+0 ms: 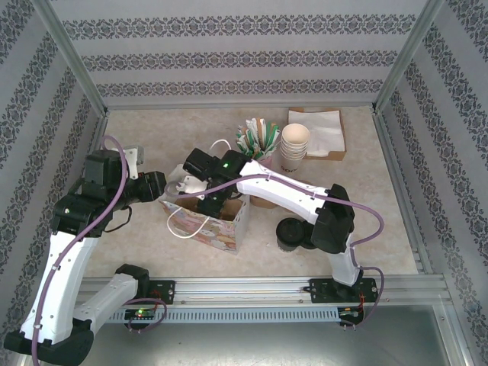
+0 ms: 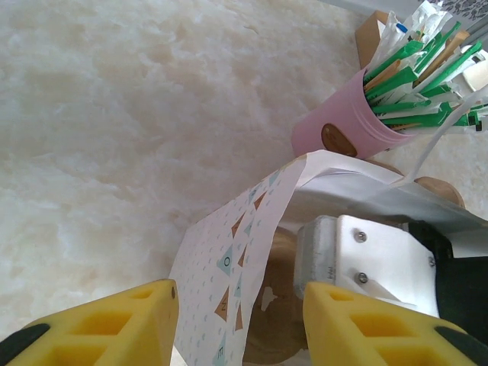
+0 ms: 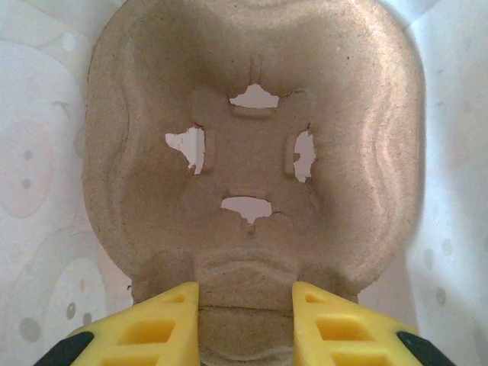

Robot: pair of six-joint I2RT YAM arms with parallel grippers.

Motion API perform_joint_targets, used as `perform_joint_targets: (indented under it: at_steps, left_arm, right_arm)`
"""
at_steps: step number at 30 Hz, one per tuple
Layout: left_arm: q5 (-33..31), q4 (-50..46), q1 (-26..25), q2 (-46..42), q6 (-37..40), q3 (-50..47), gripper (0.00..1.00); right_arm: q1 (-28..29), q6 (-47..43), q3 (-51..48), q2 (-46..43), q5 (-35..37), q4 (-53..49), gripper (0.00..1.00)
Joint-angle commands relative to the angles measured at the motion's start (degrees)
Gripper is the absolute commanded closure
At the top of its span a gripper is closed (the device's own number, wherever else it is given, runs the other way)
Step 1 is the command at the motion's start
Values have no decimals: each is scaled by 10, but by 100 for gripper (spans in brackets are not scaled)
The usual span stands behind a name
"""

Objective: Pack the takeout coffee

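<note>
Right pincer reaches down inside the paper bag, its yellow fingers pressed in on the near edge of a moulded pulp cup carrier; the carrier is held above the bag's bottom, brown and fibrous, with four torn slots around its centre and no cup in it. Left pincer stands at the bag's left rim with its fingers about half open; the bag's patterned wall runs between them, and I cannot tell whether either finger touches it.

The takeout coffee stands upright on the worktop, just right of the bag and outside it; from above it shows a round black lid with only a sliver of pale cup beneath; the right arm's elbow crosses over its right side and hides part of it.

The bag is white paper printed with small coloured triangles and dots, open at the top, with a thin white handle looping off its left side; it holds the carrier and the right pincer's head. Behind the bag a pink cup is crammed with green and white wrapped sticks; right of that cup rises a stack of lidless cream cups; beyond the stack, near the far right corner, white napkins sit in a brown holder.
</note>
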Motion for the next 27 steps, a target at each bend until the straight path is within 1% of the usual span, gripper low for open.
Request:
perform_joint_targets:
  at_steps: [1, 27]
  left_arm:
    - [-9, 20, 4, -5, -8, 0, 53]
    - [-10, 16, 4, -3, -3, -18, 52]
  right_arm:
    - [1, 2, -4, 14, -11, -6, 71]
    - [3, -10, -4, 55, -8, -16, 71]
